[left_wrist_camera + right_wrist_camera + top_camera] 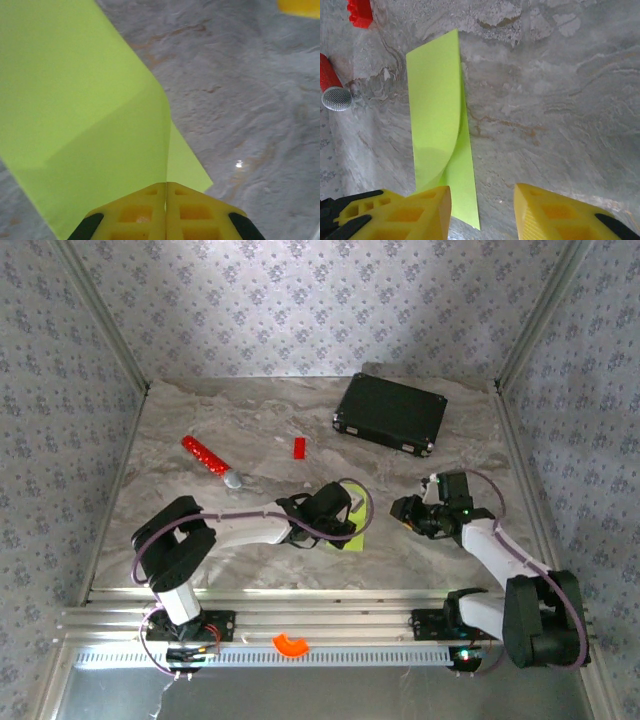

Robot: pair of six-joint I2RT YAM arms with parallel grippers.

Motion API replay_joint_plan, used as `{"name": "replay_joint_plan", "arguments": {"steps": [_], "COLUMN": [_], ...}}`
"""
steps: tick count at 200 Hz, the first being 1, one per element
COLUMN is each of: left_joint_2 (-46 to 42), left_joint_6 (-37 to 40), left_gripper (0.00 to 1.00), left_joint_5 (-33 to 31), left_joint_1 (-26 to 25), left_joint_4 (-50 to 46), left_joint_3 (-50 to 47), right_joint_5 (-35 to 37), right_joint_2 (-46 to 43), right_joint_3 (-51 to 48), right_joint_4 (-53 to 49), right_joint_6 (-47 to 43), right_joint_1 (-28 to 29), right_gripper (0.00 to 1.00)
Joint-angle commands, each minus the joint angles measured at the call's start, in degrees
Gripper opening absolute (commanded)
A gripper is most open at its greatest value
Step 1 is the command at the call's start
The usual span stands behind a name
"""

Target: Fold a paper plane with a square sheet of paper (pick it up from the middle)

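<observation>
Spreading across the whole scene, a grey-brown marbled desk (pixel 250 420) sits inside walls (pixel 300 300) papered in a small floral print, with a ribbed aluminium rail (pixel 330 618) along its near edge. At the far right lies a flat, rectangular black case (pixel 390 412) with metal corners; its lid is shut, so its contents cannot be seen.

Near the desk's centre lies the sheet of paper (pixel 352 542), thin, smooth and lime yellow-green. In the right wrist view it (pixel 437 115) is folded into a long narrow strip, its upper layer curling up off the lower one. The left end effector (pixel 166 192) has its yellow fingers pressed together, pinching the paper's (pixel 75 100) near edge. The right end effector (pixel 482 192), just to the paper's right, stands partly open with the paper's end visible between its fingers, gripping nothing.

A red stick (pixel 208 458) with a silver mesh tip lies at the far left. An orange ring piece (pixel 291 644) rests on the rail. A small red block (pixel 298 447) sits far of centre.
</observation>
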Motion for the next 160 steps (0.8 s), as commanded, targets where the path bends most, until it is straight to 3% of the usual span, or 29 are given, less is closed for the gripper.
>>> {"name": "replay_joint_plan", "arguments": {"steps": [1, 45, 89, 160], "left_joint_2": [0.2, 1.3, 1.5, 1.9], "left_joint_6": [-4.9, -10.0, -10.0, -10.4], "left_gripper": [0.06, 0.03, 0.02, 0.02], "left_joint_5": [6.7, 7.6, 4.7, 4.8], "left_joint_1": [0.8, 1.0, 1.0, 1.0], "left_joint_4": [3.4, 5.9, 3.5, 3.5], "left_joint_3": [0.6, 1.4, 0.6, 0.5], "right_joint_5": [-2.3, -9.5, -6.2, -3.4], "right_joint_2": [-0.5, 2.1, 3.7, 11.6], "right_joint_3": [-0.5, -1.2, -1.6, 0.1], "right_joint_4": [-3.2, -1.8, 1.3, 8.3], "right_joint_6": [-2.7, -1.1, 2.5, 7.2], "right_joint_1": [-0.6, 0.4, 6.7, 14.6], "right_gripper": [0.36, 0.21, 0.08, 0.02]}}
